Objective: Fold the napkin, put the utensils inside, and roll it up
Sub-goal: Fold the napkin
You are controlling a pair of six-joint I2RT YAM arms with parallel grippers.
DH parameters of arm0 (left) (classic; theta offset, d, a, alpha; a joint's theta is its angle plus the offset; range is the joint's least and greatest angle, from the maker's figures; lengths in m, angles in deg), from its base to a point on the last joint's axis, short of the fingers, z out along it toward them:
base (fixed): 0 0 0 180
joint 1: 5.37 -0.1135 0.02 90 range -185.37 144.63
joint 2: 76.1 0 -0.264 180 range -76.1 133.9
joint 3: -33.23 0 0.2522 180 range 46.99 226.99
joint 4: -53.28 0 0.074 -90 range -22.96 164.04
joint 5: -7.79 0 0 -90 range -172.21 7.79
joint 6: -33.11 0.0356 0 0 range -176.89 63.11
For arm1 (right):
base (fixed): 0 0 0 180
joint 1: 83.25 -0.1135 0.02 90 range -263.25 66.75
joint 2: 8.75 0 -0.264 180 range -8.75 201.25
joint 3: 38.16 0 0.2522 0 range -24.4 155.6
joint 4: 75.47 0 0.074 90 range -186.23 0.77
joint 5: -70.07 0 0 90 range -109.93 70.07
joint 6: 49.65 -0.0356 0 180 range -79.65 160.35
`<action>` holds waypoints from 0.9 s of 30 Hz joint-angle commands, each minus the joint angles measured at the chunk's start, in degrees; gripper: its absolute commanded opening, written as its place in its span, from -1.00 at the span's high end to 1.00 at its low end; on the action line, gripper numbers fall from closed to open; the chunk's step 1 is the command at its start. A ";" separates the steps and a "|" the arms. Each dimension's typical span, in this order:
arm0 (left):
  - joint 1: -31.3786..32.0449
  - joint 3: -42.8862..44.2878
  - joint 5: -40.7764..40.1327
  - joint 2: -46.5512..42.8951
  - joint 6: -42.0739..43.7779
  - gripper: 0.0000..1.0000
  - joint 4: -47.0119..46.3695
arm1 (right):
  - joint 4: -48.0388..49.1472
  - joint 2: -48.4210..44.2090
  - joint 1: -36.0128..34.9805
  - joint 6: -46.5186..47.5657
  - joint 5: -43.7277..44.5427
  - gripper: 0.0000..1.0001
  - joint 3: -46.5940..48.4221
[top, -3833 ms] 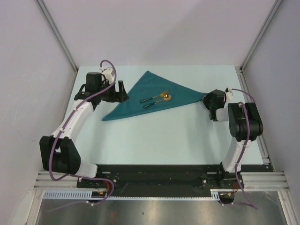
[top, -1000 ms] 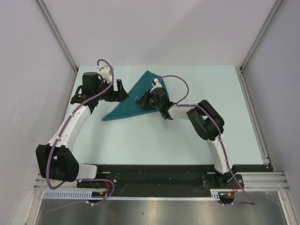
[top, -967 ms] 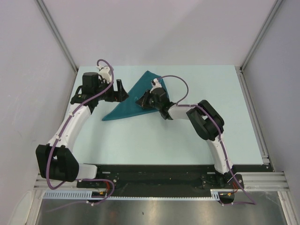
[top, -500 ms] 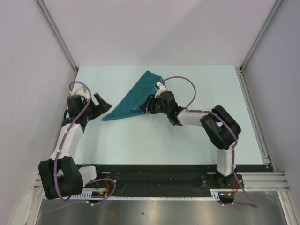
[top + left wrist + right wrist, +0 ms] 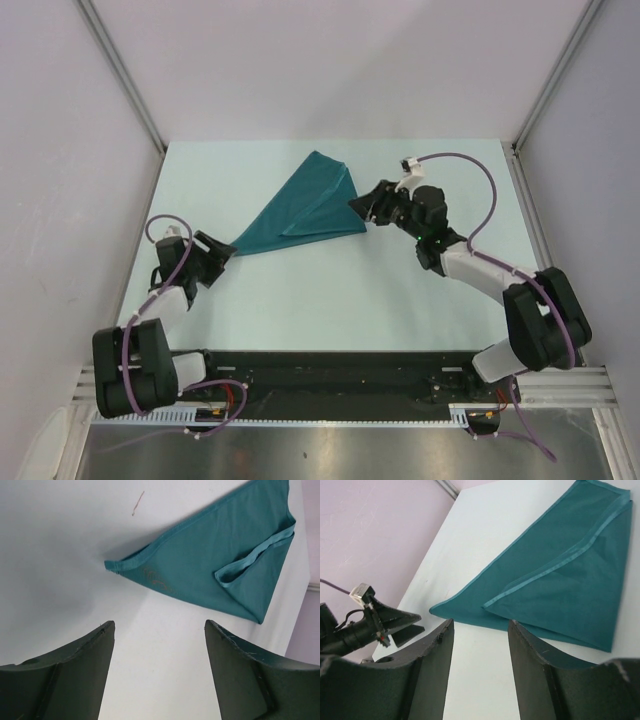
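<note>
Lying folded on table (image 5: pixel 400 300), napkin (image 5: pixel 305 205); left tool (image 5: pixel 222 250), right tool (image 5: pixel 362 205) both spread apart, gripping nothing

A robotics lab test cell. The left arm (image 5: pixel 165 290) and right arm (image 5: pixel 480 270), white and black, are bolted to an aluminium rail (image 5: pixel 560 385) well behind their own grippers, and a purple cable (image 5: pixel 455 154) loops along each. Plain pale wall panels (image 5: pixel 330 60) set in bare metal frame posts (image 5: pixel 122 75) close the space ahead of the left gripper (image 5: pixel 215 247) and right gripper (image 5: pixel 362 205) and to either side. Beneath both lies a pale mint table (image 5: pixel 330 290).
</note>
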 commanded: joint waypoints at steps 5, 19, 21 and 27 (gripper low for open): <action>-1.54 -1.45 -1.85 9.91 -8.90 -0.36 -16.14 | -0.09 -7.81 4.26 -0.10 -2.99 -0.06 -4.78; -2.95 -1.18 -3.52 17.47 -10.40 -0.11 -21.94 | -3.52 -12.30 5.93 -0.19 -2.11 -0.06 -7.68; -3.22 -1.36 -3.34 18.53 -10.75 -0.09 -23.34 | -3.96 -12.65 6.11 -0.19 -2.11 -0.06 -7.95; -3.39 -1.27 -3.52 21.00 -10.75 0.08 -24.76 | -4.84 -13.44 6.37 -0.19 -1.85 -0.07 -8.30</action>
